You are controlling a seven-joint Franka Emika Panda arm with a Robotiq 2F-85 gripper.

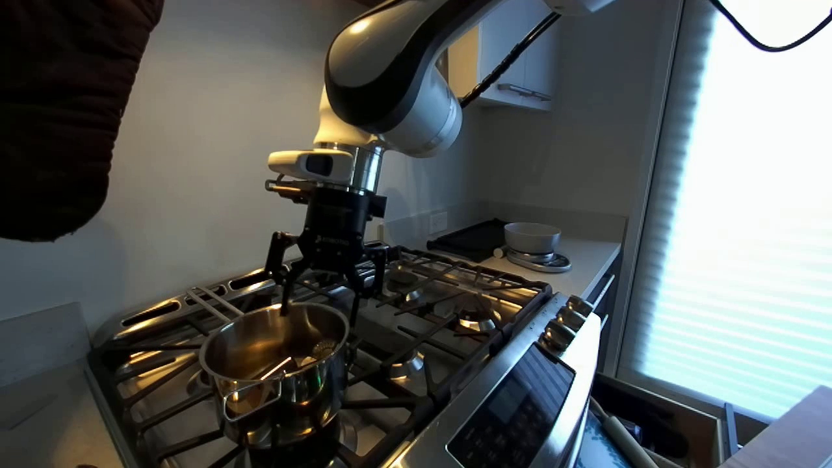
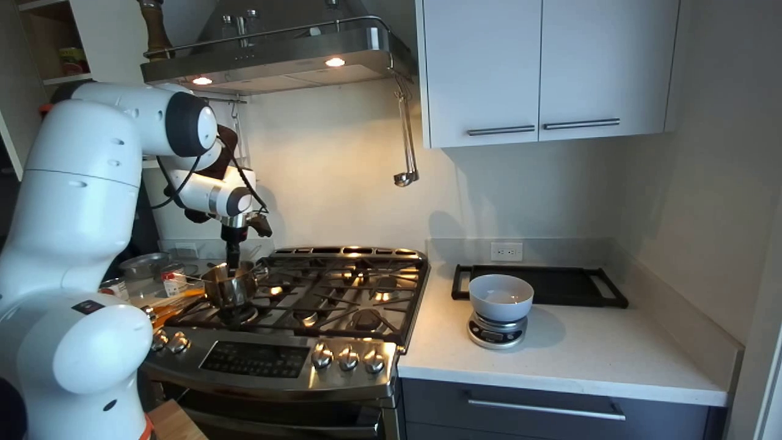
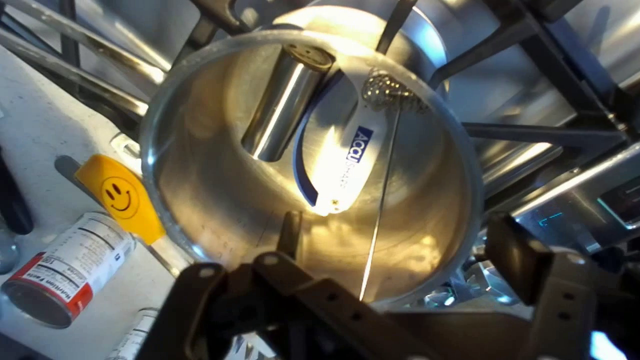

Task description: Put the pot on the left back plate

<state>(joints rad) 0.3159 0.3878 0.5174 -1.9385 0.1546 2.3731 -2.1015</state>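
One grasp being released, seemingly, with the black two-fingered gripper spread astride one side of the round shiny stainless-steel pot; next, rise clear of it.

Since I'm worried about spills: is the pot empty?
No; the wrist view shows a metal cylinder, white tool and coil-headed utensil inside the pot.

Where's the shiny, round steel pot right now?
The pot, its rim straddled by the black gripper, is front left on the steel cooktop in an exterior view.
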